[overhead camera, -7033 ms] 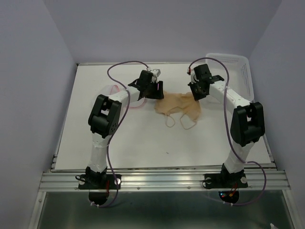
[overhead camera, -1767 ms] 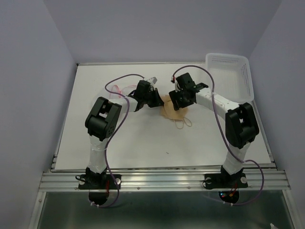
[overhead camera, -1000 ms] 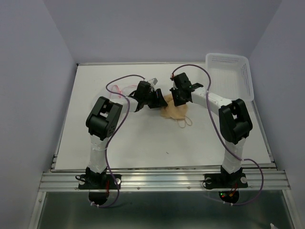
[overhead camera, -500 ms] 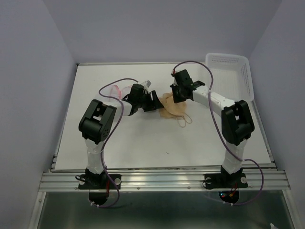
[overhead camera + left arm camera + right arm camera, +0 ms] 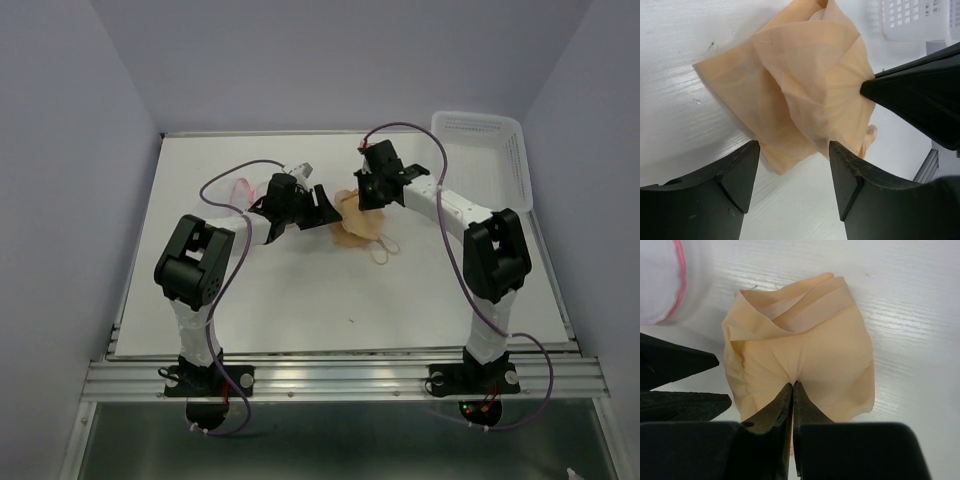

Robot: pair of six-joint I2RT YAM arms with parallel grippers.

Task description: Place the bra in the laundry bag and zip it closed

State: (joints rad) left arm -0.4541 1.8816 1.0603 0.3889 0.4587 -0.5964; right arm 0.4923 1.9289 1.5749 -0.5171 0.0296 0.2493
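The peach-beige bra [image 5: 358,226] lies bunched at mid table, its pale strap loops [image 5: 382,250] trailing toward me. My right gripper [image 5: 369,196] is shut on a pinch of its fabric [image 5: 805,340], jaws pressed together in the right wrist view [image 5: 793,386]. My left gripper [image 5: 320,206] is open and empty just left of the bra, its fingers [image 5: 747,170] spread on either side of the bra's near corner [image 5: 800,85] without touching it. The laundry bag's pink rim [image 5: 239,186] shows behind the left arm; its white mesh and pink trim show in the right wrist view [image 5: 660,280].
A rigid white perforated basket [image 5: 480,150] stands at the back right, also in the left wrist view [image 5: 920,20]. The right gripper's black fingers [image 5: 910,95] cross the left wrist view. Purple cables loop over both arms.
The bra, spread out earlier, is now gathered into a bunch in the right gripper, which has moved left. The left arm has swung its elbow left while its gripper stays by the bra.
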